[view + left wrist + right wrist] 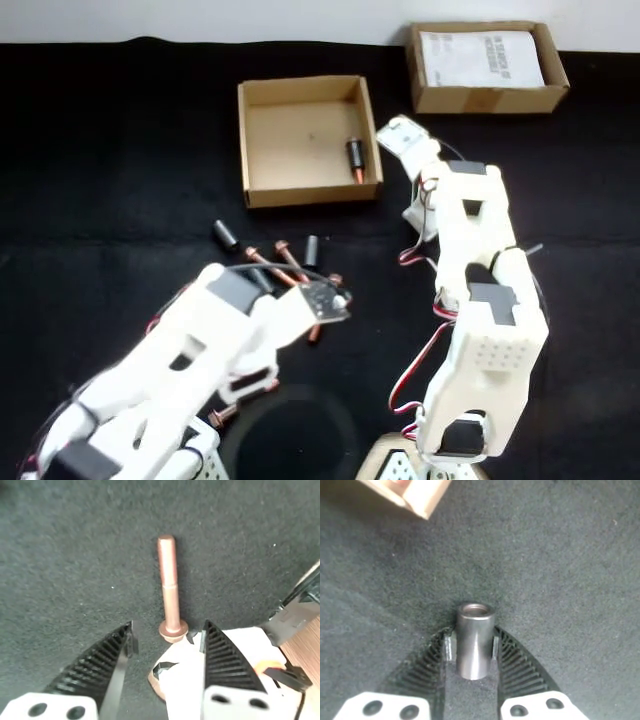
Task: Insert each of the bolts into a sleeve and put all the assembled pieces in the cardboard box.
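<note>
While the left gripper [168, 625] is hovering with jaws spread over a copper bolt [169, 585] lying flat on the black mat [75, 555], the right gripper [471, 645] is pinching a metal sleeve [476, 625] near the cardboard box [310, 192]. The bolt is looking light, stiff and smooth, likely rolling easily, so gripping across its mid-shank is looking safest.

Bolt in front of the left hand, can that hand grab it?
Probably yes. The left hand is open, and the bolt lies bare on the mat just ahead of its gap, with nothing in between.
</note>
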